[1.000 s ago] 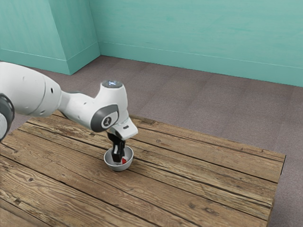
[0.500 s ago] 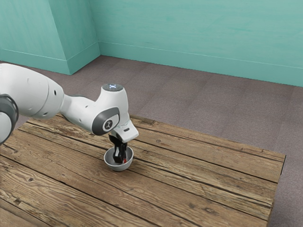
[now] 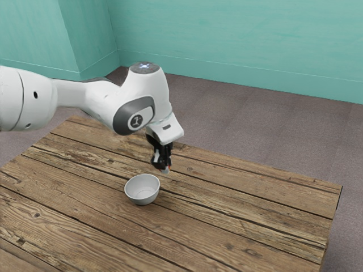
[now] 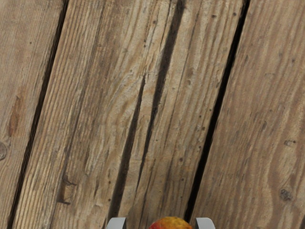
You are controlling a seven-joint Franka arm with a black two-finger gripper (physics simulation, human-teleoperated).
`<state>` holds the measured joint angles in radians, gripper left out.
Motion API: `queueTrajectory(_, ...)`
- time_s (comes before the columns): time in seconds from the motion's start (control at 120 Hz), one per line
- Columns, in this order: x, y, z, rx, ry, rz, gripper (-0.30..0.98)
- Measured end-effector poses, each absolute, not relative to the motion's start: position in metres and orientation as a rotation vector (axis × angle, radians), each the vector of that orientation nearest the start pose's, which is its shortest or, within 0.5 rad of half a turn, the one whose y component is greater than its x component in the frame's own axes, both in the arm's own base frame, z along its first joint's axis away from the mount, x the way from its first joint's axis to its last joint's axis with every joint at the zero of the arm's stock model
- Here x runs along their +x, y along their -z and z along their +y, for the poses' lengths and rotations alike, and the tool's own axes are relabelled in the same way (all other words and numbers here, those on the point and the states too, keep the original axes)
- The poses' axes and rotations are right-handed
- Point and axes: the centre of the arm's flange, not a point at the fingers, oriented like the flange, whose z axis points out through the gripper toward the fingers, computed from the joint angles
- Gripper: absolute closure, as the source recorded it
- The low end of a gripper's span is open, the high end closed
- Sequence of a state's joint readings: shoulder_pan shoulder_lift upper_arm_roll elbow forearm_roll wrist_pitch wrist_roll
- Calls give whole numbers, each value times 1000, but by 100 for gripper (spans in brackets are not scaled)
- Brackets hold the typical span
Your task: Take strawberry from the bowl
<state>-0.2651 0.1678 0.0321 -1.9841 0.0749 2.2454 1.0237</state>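
One strawberry (image 4: 170, 223) outside one bowl (image 3: 143, 200).

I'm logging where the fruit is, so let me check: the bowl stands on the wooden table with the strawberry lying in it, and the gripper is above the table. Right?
Not quite: the strawberry isn't in the bowl. The wrist view shows it between the gripper's fingertips, and the exterior view shows the bowl empty.

My exterior view: beside arm (image 3: 93, 105), high, facing down, farther | wrist view: arm-mounted, facing down, close | shared: tabletop (image 3: 249, 221)
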Motion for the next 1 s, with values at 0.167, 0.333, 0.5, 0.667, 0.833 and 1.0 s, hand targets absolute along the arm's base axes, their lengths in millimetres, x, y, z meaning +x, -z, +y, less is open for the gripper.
queueTrajectory(0.167,583,-362,-200,-2404,37,1954,62)
queueTrajectory(0.333,587,-305,-248,-2428,-56,2027,60)
queueTrajectory(0.5,589,-273,-255,-2474,-113,2027,50)
queueTrajectory(0.667,589,-273,-255,-2500,-115,2018,23)
queueTrajectory(0.833,580,-368,-221,-2577,-71,1894,10)
queueTrajectory(1.0,550,-494,-142,-2696,-47,1644,5)
